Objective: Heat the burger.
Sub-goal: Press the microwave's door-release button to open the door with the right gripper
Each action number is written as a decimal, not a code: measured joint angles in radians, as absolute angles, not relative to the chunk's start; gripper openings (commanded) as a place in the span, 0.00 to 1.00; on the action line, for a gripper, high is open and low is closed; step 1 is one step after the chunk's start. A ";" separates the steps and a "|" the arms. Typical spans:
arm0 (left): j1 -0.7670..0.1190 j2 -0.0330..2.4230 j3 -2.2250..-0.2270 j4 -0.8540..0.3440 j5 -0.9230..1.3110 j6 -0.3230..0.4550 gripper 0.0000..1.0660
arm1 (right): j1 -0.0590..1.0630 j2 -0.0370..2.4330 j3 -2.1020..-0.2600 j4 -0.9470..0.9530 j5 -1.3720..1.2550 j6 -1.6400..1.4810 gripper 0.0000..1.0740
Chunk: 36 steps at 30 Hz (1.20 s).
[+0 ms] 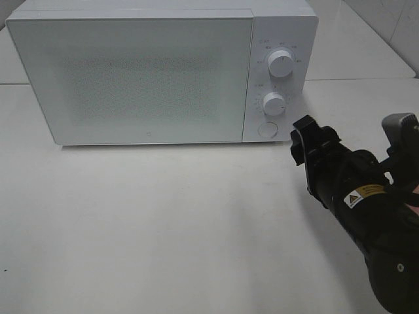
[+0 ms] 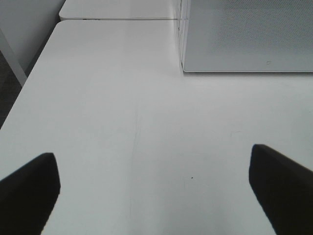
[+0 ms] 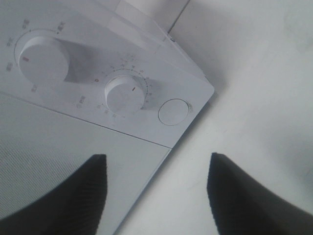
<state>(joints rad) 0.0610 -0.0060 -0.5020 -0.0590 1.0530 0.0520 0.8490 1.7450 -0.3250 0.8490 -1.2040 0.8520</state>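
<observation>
The burger shows in no view. The white microwave (image 1: 150, 72) stands at the back of the table with its door shut, and the speckled door panel hides the inside. My right gripper (image 1: 302, 139) is open and empty. It hovers just right of the microwave's lower front corner, near the round door button (image 1: 266, 129). In the right wrist view its gripper (image 3: 156, 191) faces the upper knob (image 3: 41, 61), the lower knob (image 3: 126, 94) and the button (image 3: 173, 111). My left gripper (image 2: 154, 191) is open and empty over bare table. The microwave's corner (image 2: 244, 39) lies ahead of it.
The white table (image 1: 163, 222) stretches in front of the microwave. A second table top (image 2: 117, 9) joins behind it. The table's left edge (image 2: 29, 83) drops to a dark floor. A tiled wall (image 1: 393, 19) stands at the far right.
</observation>
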 measured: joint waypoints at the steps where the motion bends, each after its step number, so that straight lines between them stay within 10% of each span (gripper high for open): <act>1: 0.061 -0.006 -0.502 -0.059 1.053 0.052 0.94 | 0.849 1.745 -0.325 0.849 -1.204 0.958 0.41; 12: 0.061 -0.006 -0.502 -0.059 1.053 0.052 0.94 | 0.849 1.745 -0.325 0.849 -1.204 1.291 0.00; 36: 0.061 -0.006 -0.502 -0.059 1.052 0.052 0.94 | 0.822 1.867 -0.452 0.833 -1.116 1.387 0.00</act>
<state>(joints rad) 0.0610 -0.0060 -0.5020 -0.0590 1.0520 0.0520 0.8220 1.8670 -0.4520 0.8330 -1.1160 1.3870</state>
